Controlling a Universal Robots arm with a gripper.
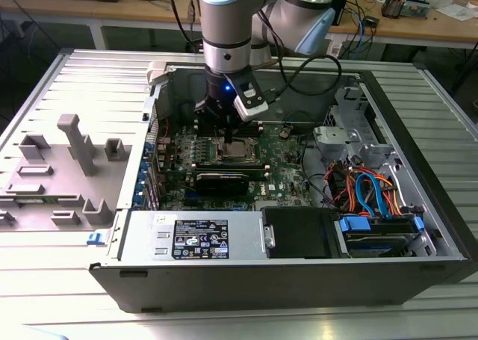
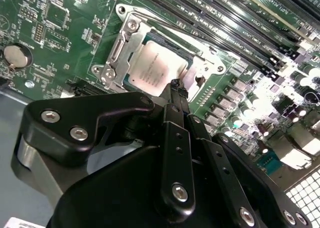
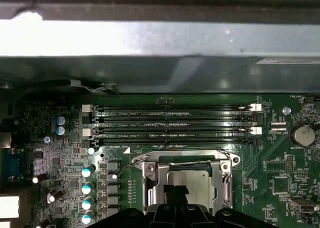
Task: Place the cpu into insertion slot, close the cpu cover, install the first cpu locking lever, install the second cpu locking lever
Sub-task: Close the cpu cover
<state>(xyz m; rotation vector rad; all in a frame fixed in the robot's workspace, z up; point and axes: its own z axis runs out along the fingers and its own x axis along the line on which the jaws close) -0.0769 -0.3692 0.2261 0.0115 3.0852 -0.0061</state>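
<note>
The cpu (image 2: 156, 67) lies flat in the insertion slot (image 2: 186, 62) on the green motherboard (image 2: 60, 47), its silver top showing through the window of the cpu cover (image 2: 119, 55), which lies down around it. My gripper (image 2: 175, 84) hangs just above the chip's edge, its black fingers (image 2: 176, 138) pressed together, shut on nothing. In the first wrist view the cpu (image 3: 192, 180) sits inside the cover (image 3: 150, 185), and a thin wire locking lever (image 3: 134, 161) stands out at one corner. The exterior view shows the gripper (image 1: 224, 127) beside the cpu (image 1: 237, 148).
Long black memory slots (image 3: 170, 123) run alongside the socket. The open computer case (image 1: 246, 273) has tall walls all round. Orange and blue cables (image 1: 370, 190) and a drive bay fill the exterior view's right. A grey fixture block (image 1: 75, 142) stands outside the case on the exterior view's left.
</note>
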